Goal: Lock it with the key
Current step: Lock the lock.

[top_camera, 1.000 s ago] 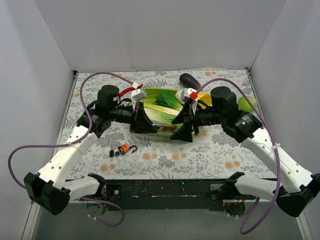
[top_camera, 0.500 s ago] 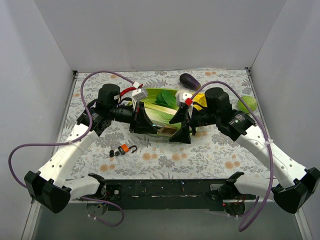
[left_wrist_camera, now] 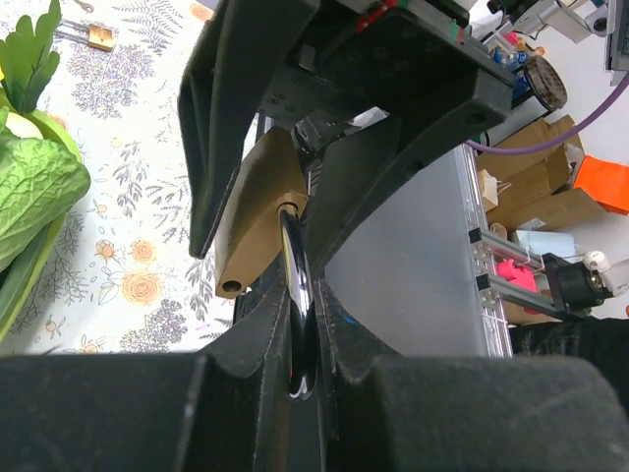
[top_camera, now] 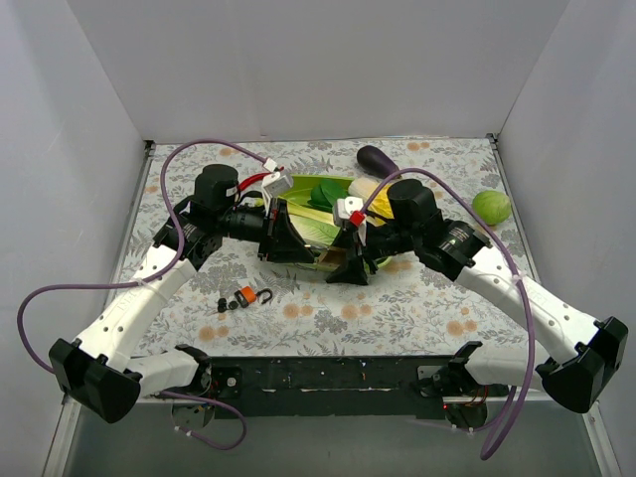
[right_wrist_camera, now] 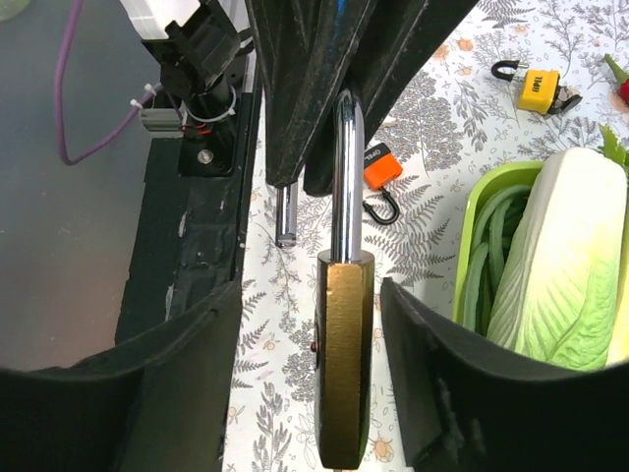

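A brass padlock (top_camera: 328, 257) hangs in the air between my two grippers, over the flowered table. My left gripper (top_camera: 286, 241) is shut on its steel shackle (left_wrist_camera: 299, 285); the brass body (left_wrist_camera: 259, 208) sticks out beyond the fingers. In the right wrist view the shackle (right_wrist_camera: 346, 172) is open, with its free end (right_wrist_camera: 285, 211) out of the body (right_wrist_camera: 344, 359). My right gripper (right_wrist_camera: 311, 329) is open and straddles the body, with a gap on each side. No key shows clearly in any view.
A small orange padlock (top_camera: 246, 294) with an open black shackle lies near small dark pieces (top_camera: 226, 304) at front left. A green tray (top_camera: 320, 235) of vegetables sits behind the grippers. An aubergine (top_camera: 376, 157) and a green ball (top_camera: 491, 206) lie at the back right. A yellow padlock (right_wrist_camera: 539, 88) lies on the cloth.
My right gripper has moved left towards the left gripper and now has its open jaws around the padlock body. The left gripper has hardly moved.
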Robot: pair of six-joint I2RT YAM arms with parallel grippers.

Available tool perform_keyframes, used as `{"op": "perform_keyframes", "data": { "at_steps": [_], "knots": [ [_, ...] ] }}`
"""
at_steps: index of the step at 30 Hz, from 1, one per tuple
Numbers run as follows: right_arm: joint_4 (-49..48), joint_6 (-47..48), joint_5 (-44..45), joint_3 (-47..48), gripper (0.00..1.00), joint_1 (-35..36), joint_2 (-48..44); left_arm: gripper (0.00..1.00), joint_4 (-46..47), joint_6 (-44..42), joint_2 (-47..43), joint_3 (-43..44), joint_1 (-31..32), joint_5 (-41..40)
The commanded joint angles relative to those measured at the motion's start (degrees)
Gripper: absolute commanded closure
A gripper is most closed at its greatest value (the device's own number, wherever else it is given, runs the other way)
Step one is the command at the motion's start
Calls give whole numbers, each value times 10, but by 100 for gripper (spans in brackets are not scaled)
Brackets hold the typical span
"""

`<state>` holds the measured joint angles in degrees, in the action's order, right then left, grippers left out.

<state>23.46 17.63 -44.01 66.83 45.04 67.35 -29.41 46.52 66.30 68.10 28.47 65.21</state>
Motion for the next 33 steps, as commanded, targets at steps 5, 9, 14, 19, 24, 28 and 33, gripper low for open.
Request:
{"op": "perform_keyframes", "data": {
  "at_steps": [5,9,14,19,24,28,33],
  "knots": [
    [-7,15,13,-5,80,1,1,100,55,19,-9,27,1,33],
    [0,10,12,1,99,1,1,96,37,10,-7,37,1,26],
    [4,-23,1,18,99,-2,-3,27,-179,-237,36,119,0,-53],
    [-3,-51,-20,30,99,-14,-9,27,-226,-280,-3,83,0,-77],
    [-11,-58,-38,25,99,-15,-16,32,-199,-252,-24,52,2,-54],
    [-17,-59,-54,28,99,-15,-16,45,-191,-241,-14,49,2,-43],
    [-27,-69,-71,33,99,-15,-15,73,-181,-240,-3,54,4,-42]
  ]
}}
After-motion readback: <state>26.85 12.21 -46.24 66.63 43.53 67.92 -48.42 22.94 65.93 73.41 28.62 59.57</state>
